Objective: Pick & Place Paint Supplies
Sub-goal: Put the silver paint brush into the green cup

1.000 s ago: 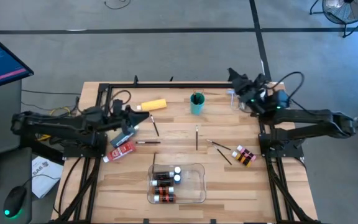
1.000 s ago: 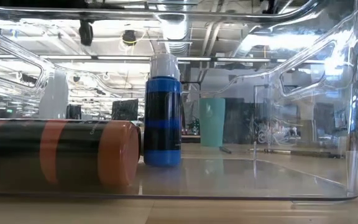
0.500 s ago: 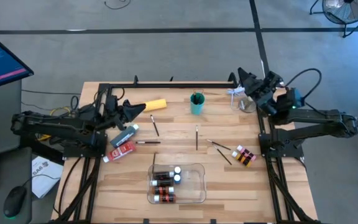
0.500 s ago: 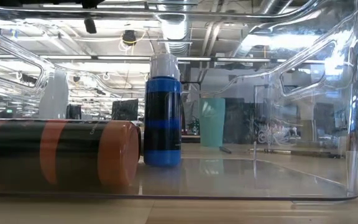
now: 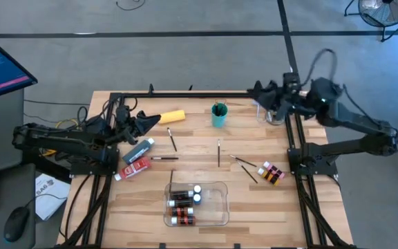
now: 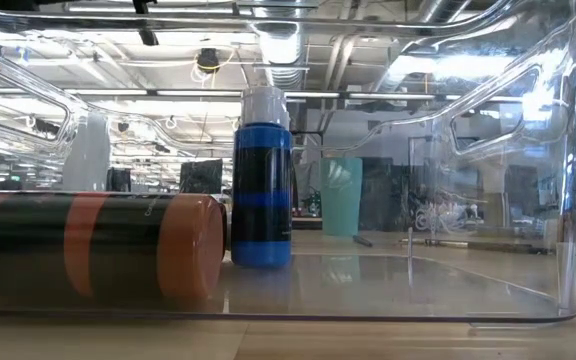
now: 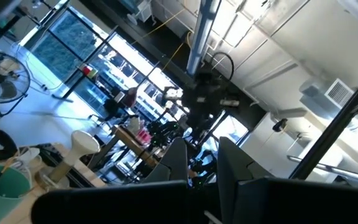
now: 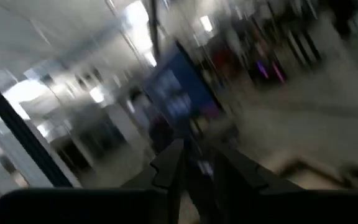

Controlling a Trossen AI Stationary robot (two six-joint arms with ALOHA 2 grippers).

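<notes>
My left gripper (image 5: 155, 120) is shut and empty above the table's far left, its tips well clear of the yellow bottle (image 5: 171, 116), which lies on its side. My right gripper (image 5: 257, 90) hangs raised over the far right corner, past the teal cup (image 5: 219, 115) holding brushes. Loose dark-handled brushes (image 5: 218, 152) lie mid-table. A grey tube (image 5: 139, 149) and a red tube (image 5: 135, 167) lie at the left, and small bottles (image 5: 271, 173) at the right. The clear tray (image 5: 220, 207) near the front holds bottles, one lying orange-striped (image 6: 88, 250) and one upright blue (image 6: 261, 180).
A small clear thing (image 5: 272, 115) sits at the far right corner under the right arm. A black frame rail (image 5: 185, 93) runs along the table's far edge. Bare wood shows at the near left and near right of the tray.
My right gripper has risen over the far right corner and tipped up from pointing down to about level, moving in toward the middle of the table. My left gripper has tipped upward a little in place. Nothing on the table has moved.
</notes>
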